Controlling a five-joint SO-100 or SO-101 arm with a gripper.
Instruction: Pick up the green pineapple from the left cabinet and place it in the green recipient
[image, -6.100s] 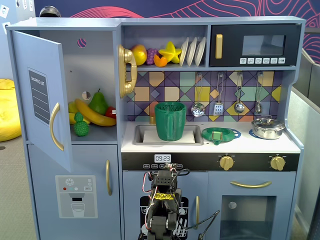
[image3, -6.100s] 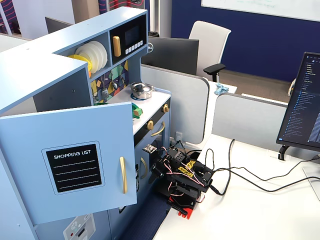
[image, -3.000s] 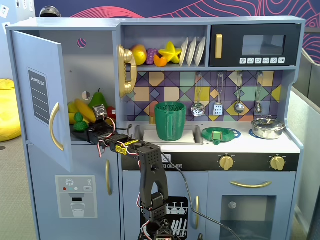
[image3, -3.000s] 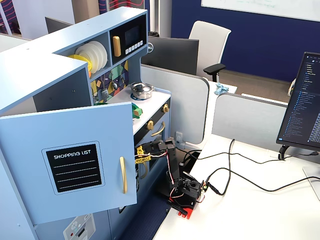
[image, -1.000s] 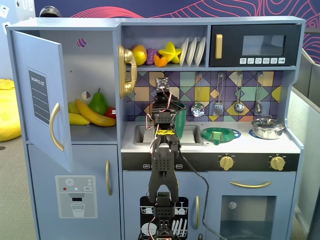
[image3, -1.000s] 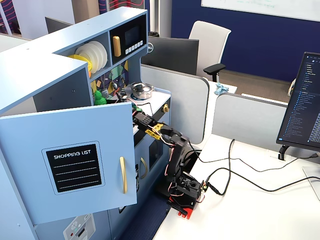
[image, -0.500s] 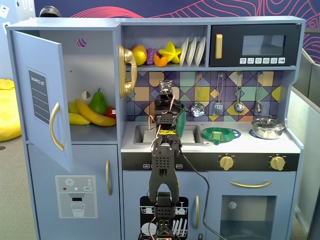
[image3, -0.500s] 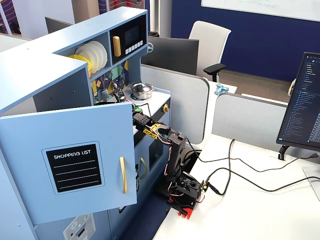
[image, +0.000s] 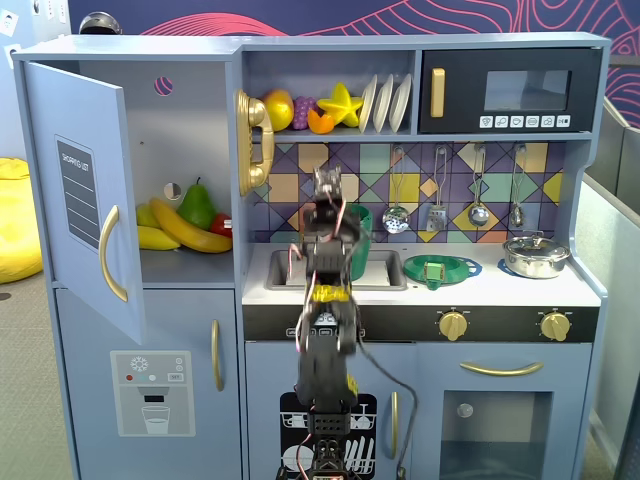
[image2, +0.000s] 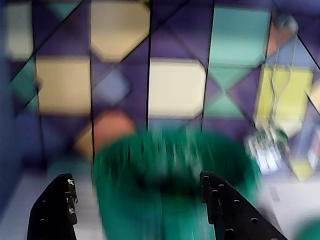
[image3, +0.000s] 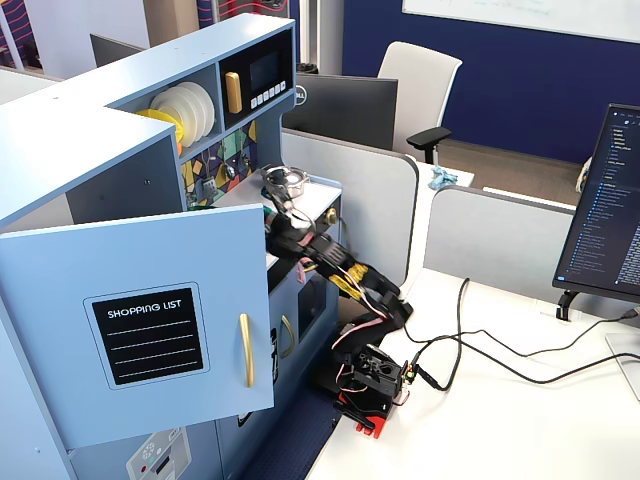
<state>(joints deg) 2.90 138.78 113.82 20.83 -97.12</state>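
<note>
The claw (image2: 137, 200) is open, its two black fingers apart and empty, hanging just above the blurred green cup (image2: 170, 185) in the wrist view. In a fixed view the arm (image: 325, 300) reaches over the sink, and the cup (image: 362, 222) shows behind it. The fridge (image: 170, 160) stands with its door (image3: 140, 320) open; the door label reads "SHOPPING LIST". Inside lie a banana (image: 190, 228) and a pear (image: 197, 205). I cannot tell where the green pineapple is.

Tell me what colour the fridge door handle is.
Gold. The curved handle on the open blue door shows best in a fixed view.
</note>
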